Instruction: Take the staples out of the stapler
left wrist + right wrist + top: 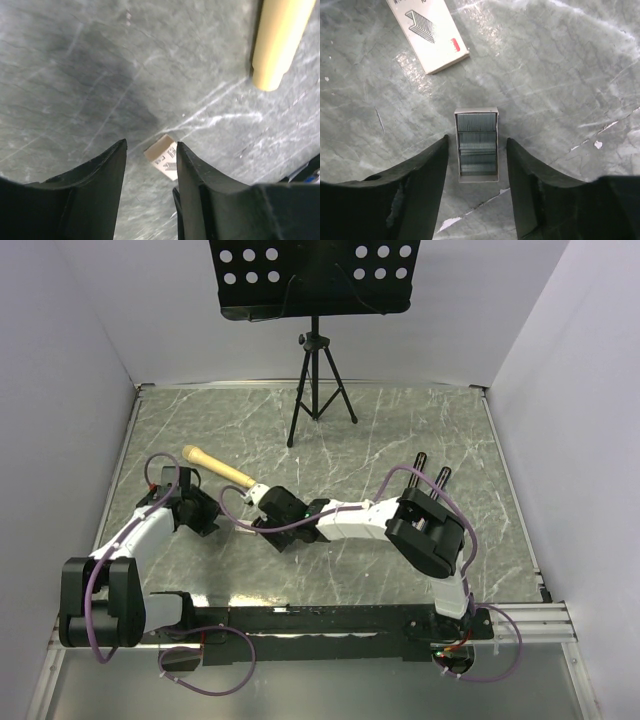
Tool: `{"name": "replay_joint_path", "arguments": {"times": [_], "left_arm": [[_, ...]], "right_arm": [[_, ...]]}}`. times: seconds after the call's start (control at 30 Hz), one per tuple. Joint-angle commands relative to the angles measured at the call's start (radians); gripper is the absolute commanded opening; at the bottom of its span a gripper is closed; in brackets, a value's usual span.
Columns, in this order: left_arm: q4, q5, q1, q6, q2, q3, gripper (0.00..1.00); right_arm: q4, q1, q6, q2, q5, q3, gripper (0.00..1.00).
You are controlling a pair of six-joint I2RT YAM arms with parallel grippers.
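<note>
**Placement and hold**

- The right end effector (477, 139) is spread and grips nothing. Its fingers stand on either side of a white tray (476, 110) with a narrow gap on each side. This suits lowering onto the tray or dropping something into it.
- The staples (476, 127) lie in this tray as grey strips, loosely stacked. Whether any of them come from the stapler cannot be told.
- The left end effector (151, 144) is also spread and holds nothing. It points down at bare table (75, 75), with a corner of the tan staple box (162, 159) showing in the gap below its fingers. It appears to be standing by, not working.
- The stapler cannot be identified in any view. It may be hidden under the arms in the top view.

**What each view adds**

- The right wrist view alone shows the tray and the strips.
- The left wrist view alone shows the rounded end of the wooden handle (277, 45) at close range, well apart from the box.
- The top view shows part of the box but not the tray, because the right arm covers it. It alone shows the layout: both end effectors near each other at centre-left, the handle just behind them, and a tripod stand (318, 390) at the far edge.
</note>
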Motion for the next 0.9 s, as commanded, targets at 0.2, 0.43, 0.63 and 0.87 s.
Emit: {"name": "replay_joint_path", "arguments": {"times": [0.2,0.43,0.63,0.87], "left_arm": [[0.035,0.085,0.003,0.078,-0.002,-0.018,0.46],[0.070,0.148,0.000,0.115,0.027,-0.032,0.46],[0.090,0.168,-0.008,0.138,0.035,-0.033,0.46],[0.105,0.177,-0.031,0.157,0.064,-0.030,0.41]], "right_arm": [[0.051,0.009,-0.005,-0.051,0.010,-0.097,0.55],[0.059,0.010,-0.002,-0.070,0.019,-0.132,0.50],[0.070,0.009,-0.011,-0.056,0.010,-0.120,0.41],[0.087,0.012,-0.031,-0.040,-0.016,-0.090,0.37]]}}
